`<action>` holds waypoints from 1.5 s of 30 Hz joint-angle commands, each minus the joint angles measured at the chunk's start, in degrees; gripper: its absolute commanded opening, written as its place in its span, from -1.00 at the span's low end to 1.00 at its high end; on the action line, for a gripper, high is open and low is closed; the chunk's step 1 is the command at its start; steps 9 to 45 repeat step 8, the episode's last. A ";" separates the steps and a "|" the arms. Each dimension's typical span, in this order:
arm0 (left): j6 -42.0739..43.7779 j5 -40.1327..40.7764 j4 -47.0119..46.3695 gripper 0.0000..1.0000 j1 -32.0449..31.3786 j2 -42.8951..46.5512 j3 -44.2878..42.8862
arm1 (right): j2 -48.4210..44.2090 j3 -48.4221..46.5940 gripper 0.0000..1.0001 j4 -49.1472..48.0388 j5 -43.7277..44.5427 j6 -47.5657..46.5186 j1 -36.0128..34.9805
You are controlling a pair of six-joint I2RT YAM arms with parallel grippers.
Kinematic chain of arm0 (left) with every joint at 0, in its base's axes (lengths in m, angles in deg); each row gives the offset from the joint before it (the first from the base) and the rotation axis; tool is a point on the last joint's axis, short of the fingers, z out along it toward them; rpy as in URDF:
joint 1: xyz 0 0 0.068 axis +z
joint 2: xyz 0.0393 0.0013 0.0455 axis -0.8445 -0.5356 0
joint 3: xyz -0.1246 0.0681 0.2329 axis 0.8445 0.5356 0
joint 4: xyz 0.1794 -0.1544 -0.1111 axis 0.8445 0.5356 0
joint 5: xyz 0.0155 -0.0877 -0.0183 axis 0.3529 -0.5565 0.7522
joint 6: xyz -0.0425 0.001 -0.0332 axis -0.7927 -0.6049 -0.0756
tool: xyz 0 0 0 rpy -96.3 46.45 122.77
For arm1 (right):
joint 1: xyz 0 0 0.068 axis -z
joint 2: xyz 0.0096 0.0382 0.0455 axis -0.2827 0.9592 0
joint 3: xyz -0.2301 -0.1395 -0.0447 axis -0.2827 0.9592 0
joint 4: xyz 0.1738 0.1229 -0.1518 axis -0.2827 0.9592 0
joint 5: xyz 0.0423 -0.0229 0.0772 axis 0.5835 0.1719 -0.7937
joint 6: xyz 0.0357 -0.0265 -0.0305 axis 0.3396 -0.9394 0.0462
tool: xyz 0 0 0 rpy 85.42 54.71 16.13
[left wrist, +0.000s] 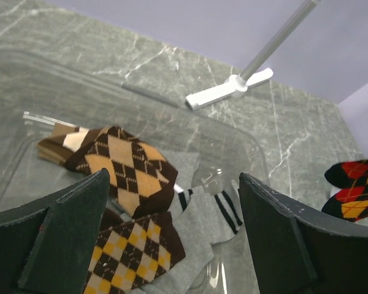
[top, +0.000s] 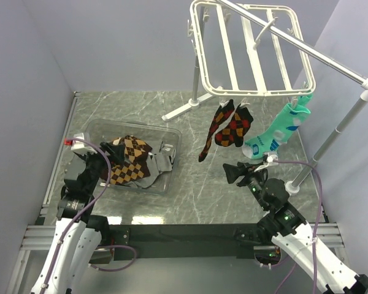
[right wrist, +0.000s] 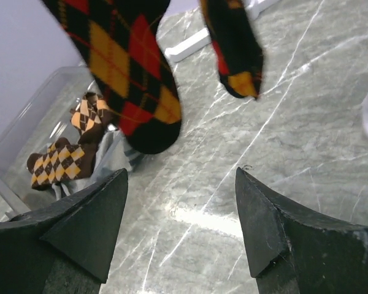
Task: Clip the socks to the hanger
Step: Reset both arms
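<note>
Lavender walls (top: 129, 43) close in a grey-green marbled tabletop (top: 190, 184). At the back of the table, the large white plastic rectangular hanger (top: 264, 93) hangs by its hook from a slanted silver metal pole (top: 313, 52). Clipped along the hanger's near rim are two black, red and orange argyle socks (top: 233, 128), which dangle side by side. A mint-green sock with white and blue marks (top: 279, 131) hangs from the near right corner.

On the left side of the table stands a clear plastic bin (top: 141, 127). It holds brown and orange diamond-patterned socks (top: 132, 156) lying on top of grey fabric with dark stripes (top: 159, 165).

The left gripper (left wrist: 173, 177) hovers over the bin, above the brown socks. Its dark jaws are spread wide apart and hold nothing. The right gripper (right wrist: 181, 174) sits low over the bare marble, near and just below the hanging argyle pair. Its jaws are also wide apart and empty. In the right wrist view the two argyle socks dangle close ahead of it, with the bin beyond them to the left.
</note>
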 commanded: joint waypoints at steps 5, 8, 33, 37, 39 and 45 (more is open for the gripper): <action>-1.06 2.50 -3.64 0.91 0.11 3.96 3.42 | -0.75 -0.37 0.55 -4.41 1.88 1.05 0.07; -1.23 2.50 -3.99 0.99 0.02 5.80 4.48 | -0.66 -1.16 0.59 -3.88 2.41 0.62 0.16; -1.23 2.50 -3.99 0.99 0.02 5.80 4.48 | -0.66 -1.16 0.59 -3.88 2.41 0.62 0.16; -1.23 2.50 -3.99 0.99 0.02 5.80 4.48 | -0.66 -1.16 0.59 -3.88 2.41 0.62 0.16; -1.23 2.50 -3.99 0.99 0.02 5.80 4.48 | -0.66 -1.16 0.59 -3.88 2.41 0.62 0.16; -1.23 2.50 -3.99 0.99 0.02 5.80 4.48 | -0.66 -1.16 0.59 -3.88 2.41 0.62 0.16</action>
